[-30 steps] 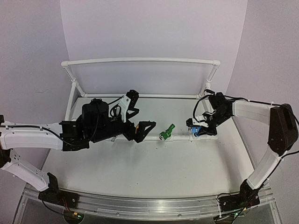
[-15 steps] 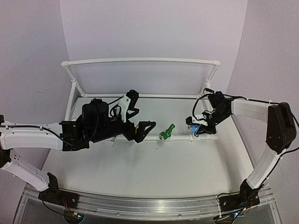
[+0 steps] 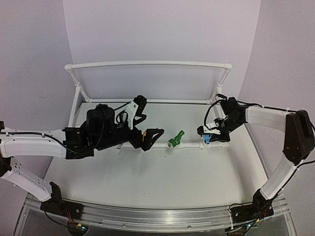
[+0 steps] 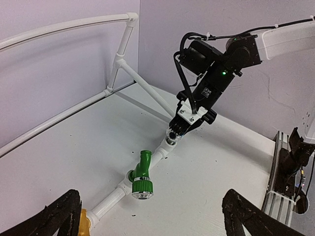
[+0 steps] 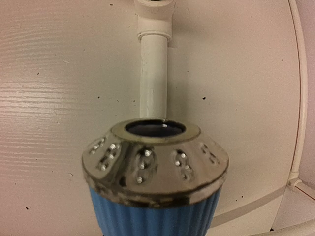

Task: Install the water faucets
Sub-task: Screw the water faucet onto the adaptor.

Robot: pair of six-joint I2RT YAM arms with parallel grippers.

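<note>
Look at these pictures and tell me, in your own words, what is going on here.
Two robot arms are fitting small faucets onto a white pipe frame. The right gripper is shut on the blue faucet, holding it at the right end of the frame's front pipe. The green faucet already sits on that pipe, further left. The left gripper hangs wide open beside it, holding nothing.

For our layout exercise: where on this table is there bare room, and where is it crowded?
Free: the strip between front pipe and arm bases; the middle between front pipe and rear rail. Crowded: around left hand, green faucet, right hand gripping blue faucet.
</note>
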